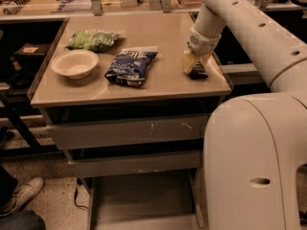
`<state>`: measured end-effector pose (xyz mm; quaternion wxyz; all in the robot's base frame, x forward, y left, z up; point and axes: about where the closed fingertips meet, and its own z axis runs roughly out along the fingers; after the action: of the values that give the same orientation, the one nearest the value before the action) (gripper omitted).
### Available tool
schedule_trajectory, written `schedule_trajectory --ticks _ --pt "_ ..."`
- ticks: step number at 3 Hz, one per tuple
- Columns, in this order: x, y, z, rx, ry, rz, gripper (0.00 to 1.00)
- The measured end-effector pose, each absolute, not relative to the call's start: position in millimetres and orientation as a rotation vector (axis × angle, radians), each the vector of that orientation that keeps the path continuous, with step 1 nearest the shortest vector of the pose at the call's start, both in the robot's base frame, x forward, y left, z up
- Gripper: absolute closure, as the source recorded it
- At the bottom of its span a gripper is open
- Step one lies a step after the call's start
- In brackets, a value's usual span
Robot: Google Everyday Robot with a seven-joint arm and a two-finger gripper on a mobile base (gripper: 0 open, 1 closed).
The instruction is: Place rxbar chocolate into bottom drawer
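Observation:
The rxbar chocolate (198, 72), a small dark bar, lies on the tabletop (158, 87) near its right edge. My gripper (193, 64) is down on the bar, reaching from the arm at the upper right and covering the bar's upper part. The bottom drawer (144, 198) is pulled out under the table, its flat grey floor bare.
A white bowl (75, 63), a blue-and-white chip bag (130, 66) and a green snack bag (91, 39) lie on the table's left half. Two upper drawers (129, 131) are closed. My robot body (254, 162) stands right of the drawers. A shoe (21, 191) shows at lower left.

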<state>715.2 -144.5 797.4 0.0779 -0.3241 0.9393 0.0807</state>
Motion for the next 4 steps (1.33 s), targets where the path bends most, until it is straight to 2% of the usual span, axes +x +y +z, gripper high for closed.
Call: schedule_trajectory --ticks 3,4 --pt "715.2 -144.5 815.1 -0.971 2.813 0.242 1.00" --pt "698.1 -152.4 821.6 -1.014 2.797 0.248 1.00"
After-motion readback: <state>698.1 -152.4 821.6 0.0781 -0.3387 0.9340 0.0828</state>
